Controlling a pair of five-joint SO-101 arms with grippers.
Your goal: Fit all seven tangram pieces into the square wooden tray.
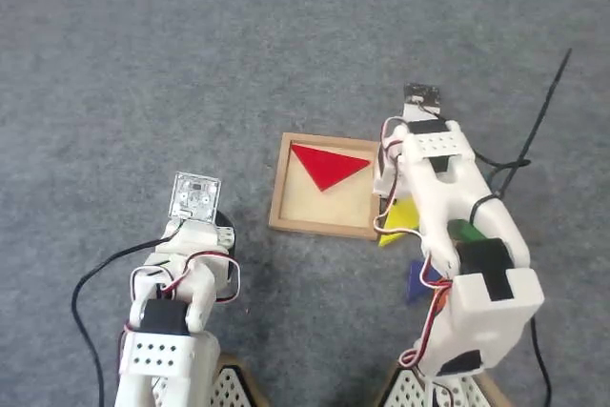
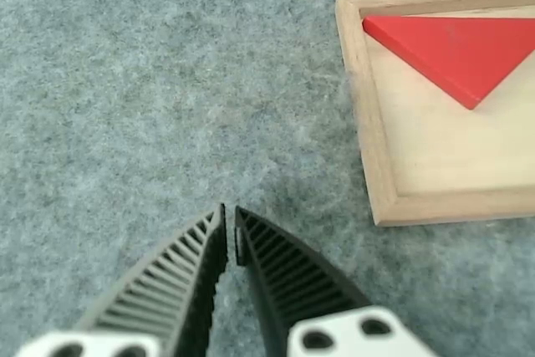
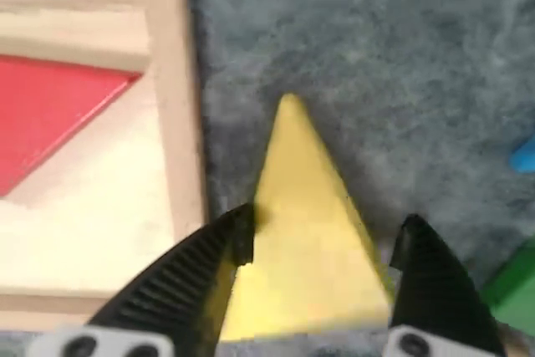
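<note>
1. The right hand is spread over the yellow triangle, with one finger on each side of its wide end. One finger looks to be touching an edge. I judge the piece straddled rather than firmly pinched.
2. The yellow triangle lies flat on the grey surface. In the high view it is just right of the tray, near the tray's lower right corner, and the right arm partly covers it. Its point aims away from the hand, and its length runs roughly alongside the tray's rim.
3. The coming move turns on the tray lying directly to the left of the piece in the high view. The raised rim stands between them, so the piece would likely need lifting over it rather than sliding.
4. The red triangle already sits in the tray's upper part. The lower floor is bare wood.
5. A green piece and a blue piece lie on the surface at right centre of the high view, under the right arm.
6. The left hand has its fingers nearly together and holds nothing. It sits over the surface left of the tray, farther from the loose pieces.
</note>
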